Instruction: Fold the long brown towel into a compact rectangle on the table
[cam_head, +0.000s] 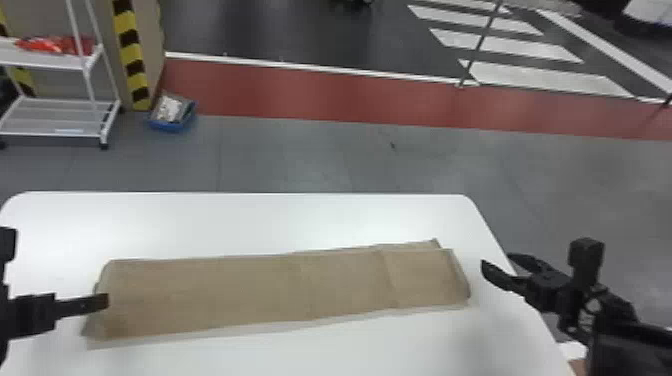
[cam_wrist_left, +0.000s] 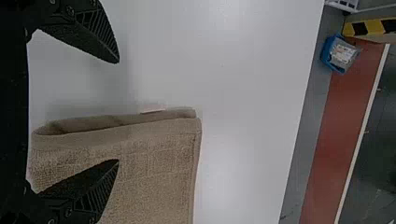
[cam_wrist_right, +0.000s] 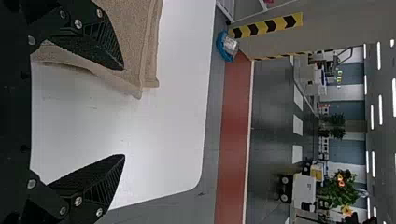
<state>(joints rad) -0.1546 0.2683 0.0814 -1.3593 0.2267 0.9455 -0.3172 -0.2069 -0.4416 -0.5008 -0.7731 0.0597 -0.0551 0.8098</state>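
Beneath the towel, a broad white counter (cam_head: 240, 220); laid flat along it, the long brown towel (cam_head: 260, 285), in layers. At the towel's left end, the left claw (cam_head: 102, 301), released and empty; near its right end, the right claw (cam_head: 496, 262), likewise spread, gripping nothing.

White table (cam_head: 250, 215), gray floor (cam_head: 310, 160), red floor strip (cam_head: 320, 95), white shelf cart (cam_head: 60, 117), yellow-black striped edging (cam_head: 131, 55)

Long brown towel (cam_head: 280, 287), flat across the white table (cam_head: 240, 220).
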